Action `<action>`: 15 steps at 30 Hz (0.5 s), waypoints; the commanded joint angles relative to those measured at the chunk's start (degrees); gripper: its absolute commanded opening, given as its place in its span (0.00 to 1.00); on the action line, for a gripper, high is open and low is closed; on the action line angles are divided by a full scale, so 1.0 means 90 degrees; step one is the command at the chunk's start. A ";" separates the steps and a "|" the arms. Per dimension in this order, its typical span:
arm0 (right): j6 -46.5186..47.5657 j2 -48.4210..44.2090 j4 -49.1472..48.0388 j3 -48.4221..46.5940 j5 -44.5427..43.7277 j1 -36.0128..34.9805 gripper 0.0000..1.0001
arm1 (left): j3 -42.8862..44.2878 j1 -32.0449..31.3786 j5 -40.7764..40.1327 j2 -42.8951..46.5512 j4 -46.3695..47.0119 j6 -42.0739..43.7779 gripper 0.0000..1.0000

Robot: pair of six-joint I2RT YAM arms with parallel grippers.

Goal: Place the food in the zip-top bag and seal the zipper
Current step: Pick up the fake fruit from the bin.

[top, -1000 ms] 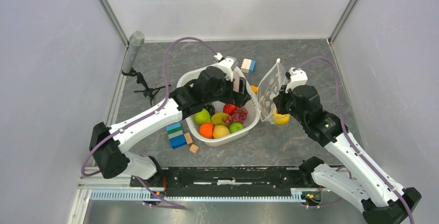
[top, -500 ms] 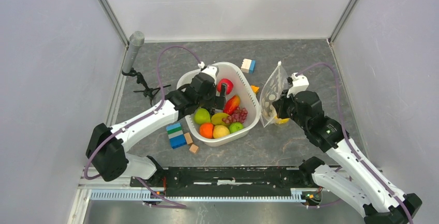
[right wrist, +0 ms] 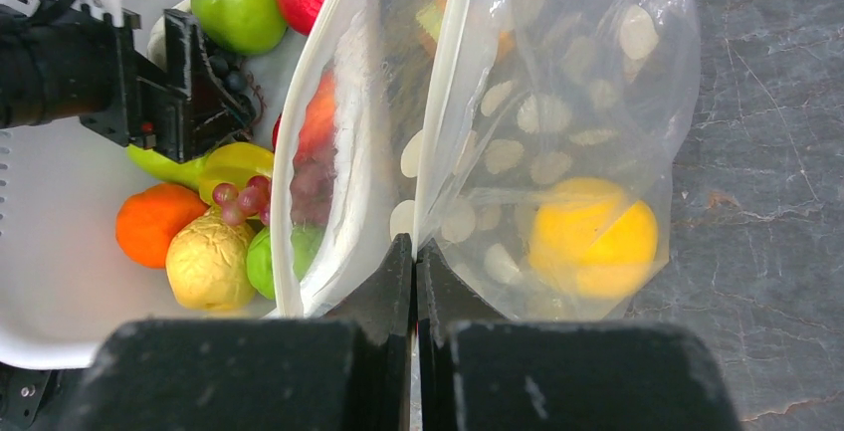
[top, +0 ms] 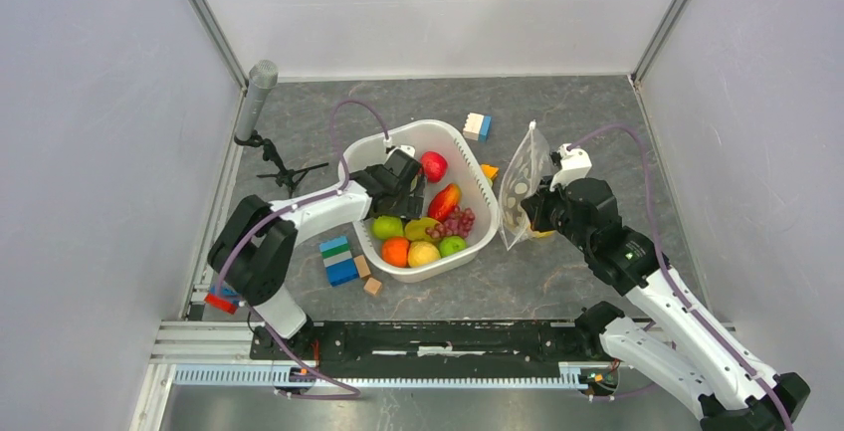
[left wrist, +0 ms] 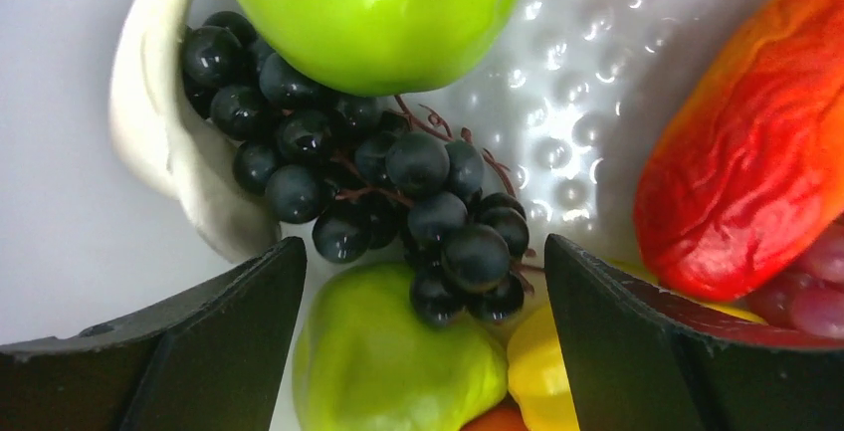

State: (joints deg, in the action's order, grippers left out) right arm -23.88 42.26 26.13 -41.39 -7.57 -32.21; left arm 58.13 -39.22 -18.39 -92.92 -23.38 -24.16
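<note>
Bag (right wrist: pixel 567 83) is pinched upright by closed right gripper (right wrist: pixel 414 252); left gripper (left wrist: pixel 423 287) is held open above black grapes (left wrist: pixel 398 177) in tub (left wrist: pixel 577 122).

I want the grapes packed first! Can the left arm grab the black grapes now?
Probably yes. The left gripper hangs open right over the black grapes in the tub, nothing covering them. A green apple touches the bunch, so a finger might bump it.
</note>
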 commanded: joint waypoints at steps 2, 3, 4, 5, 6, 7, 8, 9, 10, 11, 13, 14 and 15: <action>0.0029 -0.0003 -0.0246 0.0027 0.0013 -0.0005 0.01 | 0.0125 0.0110 -0.0076 -0.0307 0.0411 -0.0282 0.94; 0.0035 0.0004 -0.0254 0.0037 -0.0006 -0.0006 0.01 | 0.0133 0.0110 -0.0088 -0.0354 0.0438 -0.0293 0.93; 0.0054 0.0021 -0.0265 0.0048 0.0001 -0.0006 0.01 | 0.0138 0.0110 -0.0090 -0.0403 0.0462 -0.0294 0.90; 0.0069 0.0039 -0.0275 0.0048 -0.0008 -0.0006 0.01 | 0.0126 0.0117 -0.0093 -0.0418 0.0498 -0.0289 0.87; 0.0076 0.0059 -0.0275 0.0040 -0.0001 -0.0006 0.01 | 0.0107 0.0120 -0.0101 -0.0436 0.0556 -0.0279 0.84; 0.0094 0.0071 -0.0276 0.0038 0.0002 -0.0006 0.01 | 0.0086 0.0120 -0.0095 -0.0448 0.0634 -0.0256 0.80; 0.0118 0.0082 -0.0271 0.0028 -0.0003 -0.0006 0.01 | 0.0084 0.0120 -0.0113 -0.0455 0.0654 -0.0250 0.73; 0.0127 0.0086 -0.0276 0.0018 -0.0006 -0.0003 0.01 | 0.0084 0.0125 -0.0125 -0.0431 0.0661 -0.0245 0.68; 0.0144 0.0078 -0.0259 0.0009 -0.0004 -0.0005 0.01 | 0.0075 0.0128 -0.0115 -0.0396 0.0673 -0.0236 0.60; 0.0151 0.0069 -0.0249 0.0010 -0.0004 -0.0006 0.01 | 0.0067 0.0129 -0.0098 -0.0327 0.0671 -0.0244 0.55; 0.0151 0.0020 -0.0226 0.0026 -0.0029 -0.0008 0.01 | -0.0023 0.0129 -0.0072 -0.0103 0.0753 -0.0252 0.41; 0.0151 -0.0003 -0.0219 0.0034 -0.0040 -0.0006 0.01 | -0.0081 0.0129 -0.0052 0.0046 0.0835 -0.0255 0.37; 0.0148 -0.0028 -0.0217 0.0056 -0.0050 -0.0006 0.01 | -0.0126 0.0124 -0.0044 0.0167 0.0879 -0.0238 0.33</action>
State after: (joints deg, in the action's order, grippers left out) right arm -23.44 42.96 25.71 -41.32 -7.57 -32.21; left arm 58.04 -38.33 -18.02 -95.85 -19.00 -24.38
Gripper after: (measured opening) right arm 0.014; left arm 0.406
